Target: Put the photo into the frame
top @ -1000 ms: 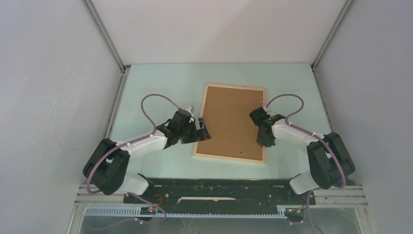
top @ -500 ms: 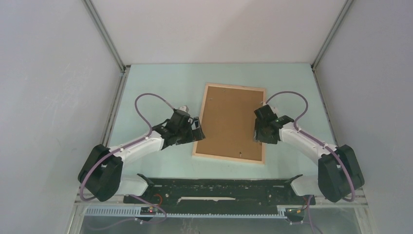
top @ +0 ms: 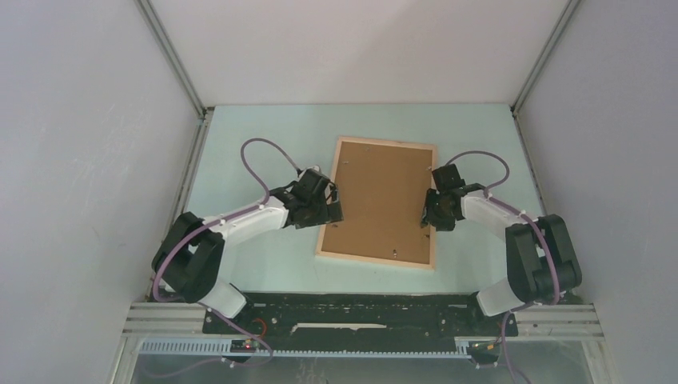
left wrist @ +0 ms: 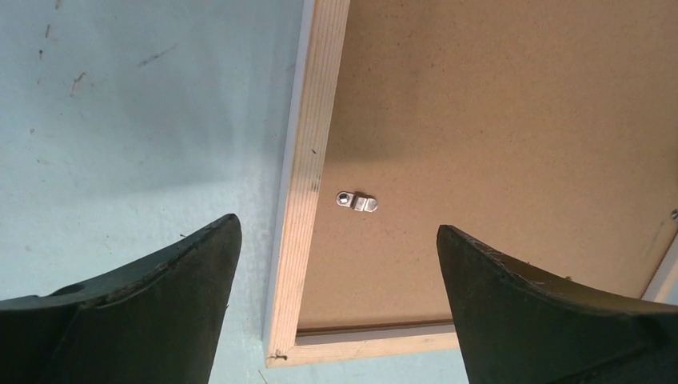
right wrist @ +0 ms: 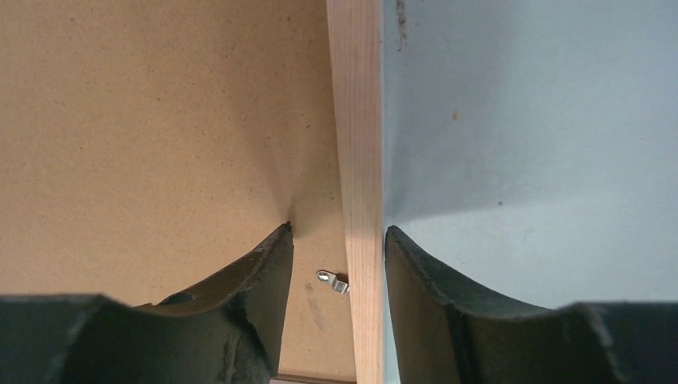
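Both arms are now reaching higher along the frame [top: 376,259] than a second ago. The left hand [left wrist: 336,228] is hanging wide open astride its left edge, above a metal clip [left wrist: 356,201], while the right hand [right wrist: 337,232], now off the brown backing board [top: 376,200], is sitting narrowed astride the right edge beside a second clip [right wrist: 333,280]. The frame is lying back-up mid-picture on the bench [top: 256,152] with the board seated in it. The photo is not showing anywhere, so I am judging that both hands are lining up on the clips.
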Robot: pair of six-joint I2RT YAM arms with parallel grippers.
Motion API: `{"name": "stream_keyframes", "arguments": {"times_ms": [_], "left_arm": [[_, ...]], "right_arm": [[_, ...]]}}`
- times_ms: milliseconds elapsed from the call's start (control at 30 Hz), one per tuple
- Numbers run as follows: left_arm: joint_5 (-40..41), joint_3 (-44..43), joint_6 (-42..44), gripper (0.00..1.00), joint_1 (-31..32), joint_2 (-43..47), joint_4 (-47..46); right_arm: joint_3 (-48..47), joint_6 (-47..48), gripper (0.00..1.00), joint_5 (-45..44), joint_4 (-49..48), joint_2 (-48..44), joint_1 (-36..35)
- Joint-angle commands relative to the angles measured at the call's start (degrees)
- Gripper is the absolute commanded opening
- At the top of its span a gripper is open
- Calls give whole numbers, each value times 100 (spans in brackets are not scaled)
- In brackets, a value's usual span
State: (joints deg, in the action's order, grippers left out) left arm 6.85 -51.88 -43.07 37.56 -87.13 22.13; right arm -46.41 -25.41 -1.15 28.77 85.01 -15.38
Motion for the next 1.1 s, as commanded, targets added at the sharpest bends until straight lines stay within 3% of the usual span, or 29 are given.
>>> {"name": "stream_keyframes", "arguments": {"times_ms": [0, 500, 600, 800, 1067], "left_arm": [[246, -234, 328, 100, 38, -24, 267], [149, -633, -988, 86, 74, -865, 591], [136, -655, -1076, 83, 100, -972, 616], [298, -805, -1099, 86, 76, -1013, 780], [507, -782, -1269, 73, 58, -1049, 894]], "right_arm": [[-114, 127, 52, 283, -256, 189, -31], [-114, 111, 47, 286, -320, 383, -121], [-114, 119, 47, 303, -329, 387, -131], [-114, 137, 46, 304, -329, 392, -132], [-116, 137, 46, 294, -328, 429, -147]]}}
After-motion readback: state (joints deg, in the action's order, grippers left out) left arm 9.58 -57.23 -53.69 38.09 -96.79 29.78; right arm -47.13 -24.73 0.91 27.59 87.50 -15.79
